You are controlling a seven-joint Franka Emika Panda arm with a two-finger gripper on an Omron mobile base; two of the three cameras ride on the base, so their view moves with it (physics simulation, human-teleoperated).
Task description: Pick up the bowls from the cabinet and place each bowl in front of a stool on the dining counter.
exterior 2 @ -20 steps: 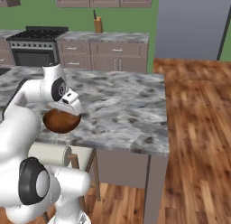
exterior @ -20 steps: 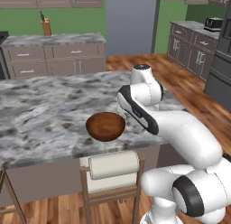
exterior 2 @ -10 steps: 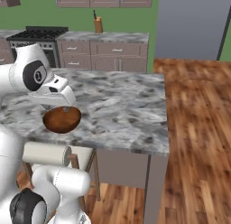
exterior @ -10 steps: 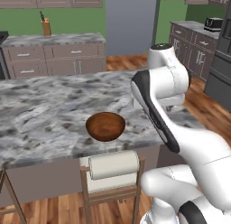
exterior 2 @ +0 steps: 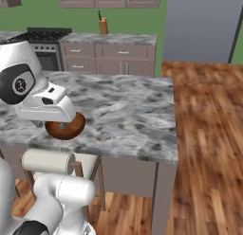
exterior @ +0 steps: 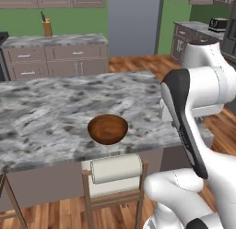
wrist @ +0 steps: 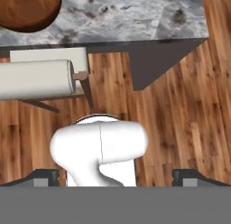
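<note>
bowl (exterior: 108, 129) on counter (exterior: 55, 108) near edge, at 12 o'clock of stool (exterior: 115, 175) | arm has lifted up and away since a second ago | gripper (wrist: 116, 175) spread wide, empty | this bowl looks placed; next bowl pending

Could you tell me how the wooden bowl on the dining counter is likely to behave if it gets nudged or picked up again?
The bowl looks like rigid turned wood, so it should keep its shape. Its rounded underside suggests that it may rock or slide on the smooth marbled dining counter rather than tip over. It sits near the counter's front edge, above the stool, so a push that way seems risky.
</note>
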